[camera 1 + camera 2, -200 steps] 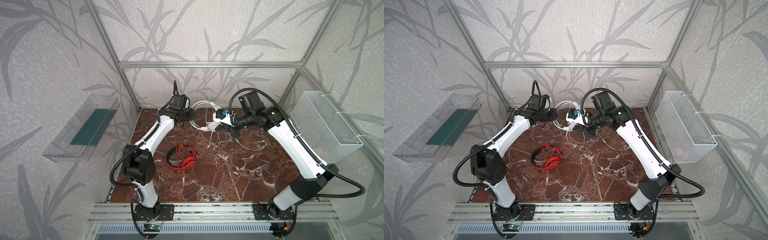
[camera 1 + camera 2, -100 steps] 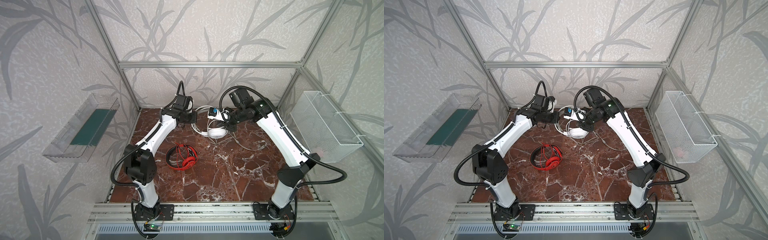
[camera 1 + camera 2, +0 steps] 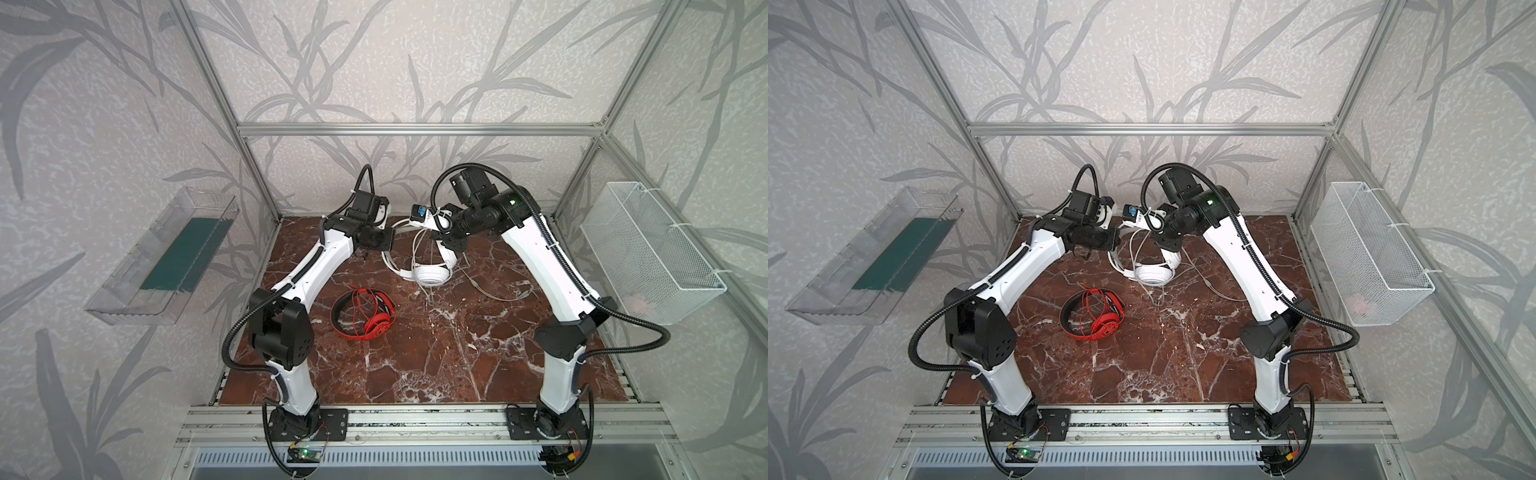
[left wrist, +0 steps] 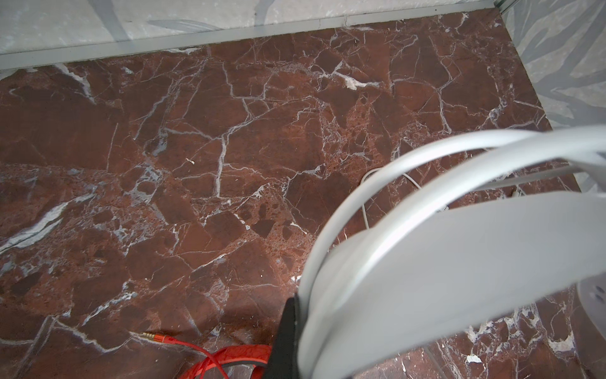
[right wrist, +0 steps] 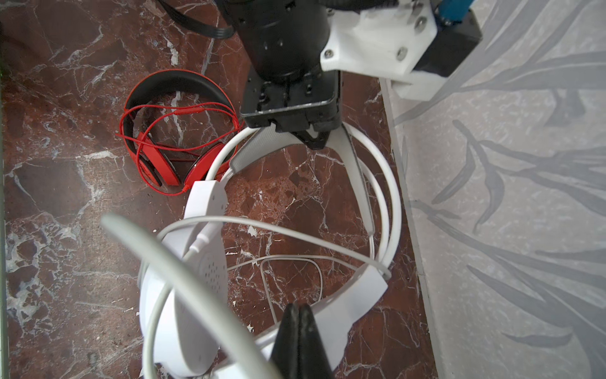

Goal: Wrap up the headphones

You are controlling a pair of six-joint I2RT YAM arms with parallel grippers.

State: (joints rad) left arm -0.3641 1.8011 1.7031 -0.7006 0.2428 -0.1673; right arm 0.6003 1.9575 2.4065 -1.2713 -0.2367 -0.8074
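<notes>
The white headphones (image 3: pixel 430 274) (image 3: pixel 1152 276) hang upright near the back wall, one ear cup low over the marble. My left gripper (image 3: pixel 386 243) (image 3: pixel 1115 243) is shut on their headband (image 4: pixel 459 262); one black finger (image 4: pixel 288 328) presses against it. In the right wrist view, the left gripper (image 5: pixel 292 128) clamps the top of the band. My right gripper (image 3: pixel 444 251) (image 5: pixel 300 328) is shut, with the white cable (image 5: pixel 183 282) running into its jaws. Loose cable (image 3: pixel 490 291) trails on the table. The red headphones (image 3: pixel 363 309) (image 3: pixel 1092 313) (image 5: pixel 164 131) lie flat in the middle-left, cable looped across them.
A clear plastic bin (image 3: pixel 166 257) with a green floor hangs on the left wall. A white wire basket (image 3: pixel 648 253) hangs on the right wall. The back wall and its aluminium rail (image 5: pixel 410 197) are close behind the white pair.
The right arm folded inward toward the back middle, still shut. The white headphones swung a little as they hung, ear cup down. The left gripper shifted slightly toward its base.
</notes>
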